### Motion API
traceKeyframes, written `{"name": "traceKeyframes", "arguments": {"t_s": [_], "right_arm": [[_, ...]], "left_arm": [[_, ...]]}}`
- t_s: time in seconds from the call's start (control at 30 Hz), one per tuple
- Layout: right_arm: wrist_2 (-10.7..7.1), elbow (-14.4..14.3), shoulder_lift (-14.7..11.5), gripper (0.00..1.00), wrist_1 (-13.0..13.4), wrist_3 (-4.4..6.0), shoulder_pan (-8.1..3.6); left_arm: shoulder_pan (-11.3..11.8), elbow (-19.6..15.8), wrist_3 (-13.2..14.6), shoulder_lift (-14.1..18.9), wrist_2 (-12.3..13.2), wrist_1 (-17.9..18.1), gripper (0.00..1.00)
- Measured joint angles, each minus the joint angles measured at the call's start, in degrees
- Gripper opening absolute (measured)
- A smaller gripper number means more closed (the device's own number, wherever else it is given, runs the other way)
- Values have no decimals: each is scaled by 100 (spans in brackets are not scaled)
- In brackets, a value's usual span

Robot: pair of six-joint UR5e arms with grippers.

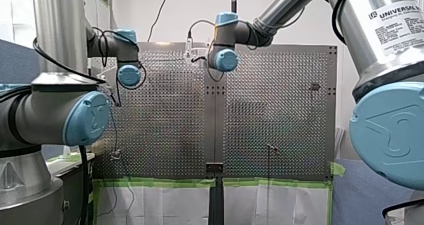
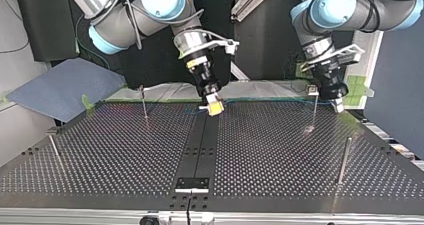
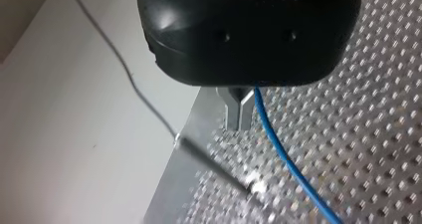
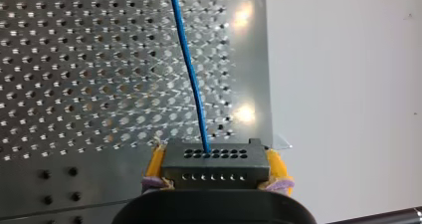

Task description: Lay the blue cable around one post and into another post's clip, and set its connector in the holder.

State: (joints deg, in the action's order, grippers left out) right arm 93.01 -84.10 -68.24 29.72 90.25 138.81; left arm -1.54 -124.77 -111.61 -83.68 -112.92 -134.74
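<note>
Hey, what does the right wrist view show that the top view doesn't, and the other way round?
Only the right wrist view: the dark connector with its rows of holes, clamped in my right gripper, and the blue cable leaving one hole. Only the top view: both arms, my left gripper, the upright posts and the holder at the table's near edge. Both: my right gripper's yellow pads, the perforated table and the blue cable.
</note>
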Motion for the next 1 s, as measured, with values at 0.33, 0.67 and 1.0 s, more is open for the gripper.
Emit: {"name": "traceKeyframes", "arguments": {"t_s": [0.33,0.67,1.0], "right_arm": [[-27,368,21,0,-182,-5,7],[-145,830,93,0,-426,0,120],[-200,1266,141,0,-559,46,246]], "left_arm": [[366,268,-245,65,6,-142,0],[464,707,-431,188,49,-415,0],[569,1162,-607,200,214,-652,0]]}}
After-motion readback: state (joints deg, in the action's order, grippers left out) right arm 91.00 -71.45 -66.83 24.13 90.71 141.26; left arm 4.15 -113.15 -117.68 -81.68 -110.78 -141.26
